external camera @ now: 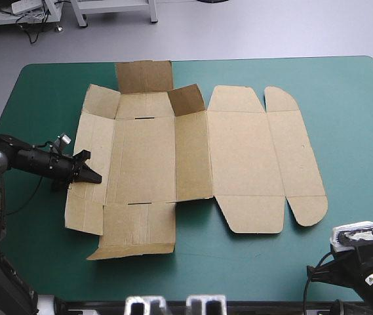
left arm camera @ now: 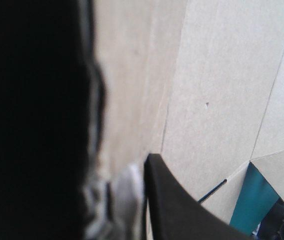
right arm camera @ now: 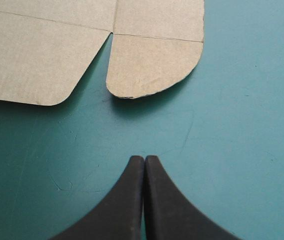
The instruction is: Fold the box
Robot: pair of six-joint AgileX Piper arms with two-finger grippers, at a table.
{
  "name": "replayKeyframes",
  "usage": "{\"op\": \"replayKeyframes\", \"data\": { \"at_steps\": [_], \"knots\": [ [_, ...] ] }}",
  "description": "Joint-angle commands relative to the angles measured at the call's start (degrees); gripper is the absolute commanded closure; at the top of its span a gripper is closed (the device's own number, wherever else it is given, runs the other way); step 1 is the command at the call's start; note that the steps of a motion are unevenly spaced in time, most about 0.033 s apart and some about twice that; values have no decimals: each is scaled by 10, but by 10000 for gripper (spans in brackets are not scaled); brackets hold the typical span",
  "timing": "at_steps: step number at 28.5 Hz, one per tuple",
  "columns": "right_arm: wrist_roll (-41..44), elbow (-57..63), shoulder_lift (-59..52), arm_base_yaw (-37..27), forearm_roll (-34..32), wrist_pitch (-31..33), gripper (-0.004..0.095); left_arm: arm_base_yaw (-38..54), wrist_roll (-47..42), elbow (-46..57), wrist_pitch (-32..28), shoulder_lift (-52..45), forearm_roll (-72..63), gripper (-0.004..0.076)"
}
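Unfolded brown box (external camera: 238, 157) on a teal-green surface (external camera: 350, 118).
Left gripper (external camera: 93, 176) fingers (left arm camera: 171, 200) pinch the box's left panel; right gripper (right arm camera: 144, 160) fingers pressed together, empty, near a rounded flap (right arm camera: 151, 65).

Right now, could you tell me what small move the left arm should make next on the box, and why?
Probably the left gripper should start tipping the left panel of the box up along its crease. It sits at that panel, which looks flat, while two far flaps already stand up. The right gripper, shut, is over the teal-green cover, short of the box.
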Motion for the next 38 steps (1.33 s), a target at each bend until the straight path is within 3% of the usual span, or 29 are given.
{"op": "replayKeyframes", "data": {
  "at_steps": [1,11,22,38],
  "knots": [
    [-2,-12,6,0,11,-26,927,-16,5,1,33,-10,53,734],
    [-2,-12,6,0,14,-32,927,-98,21,-171,33,-91,209,734],
    [-2,-12,6,0,14,-33,927,-289,84,-361,29,-95,333,734],
    [4,-12,6,0,16,-34,927,-517,116,-467,-151,-95,591,734]
  ]
}}
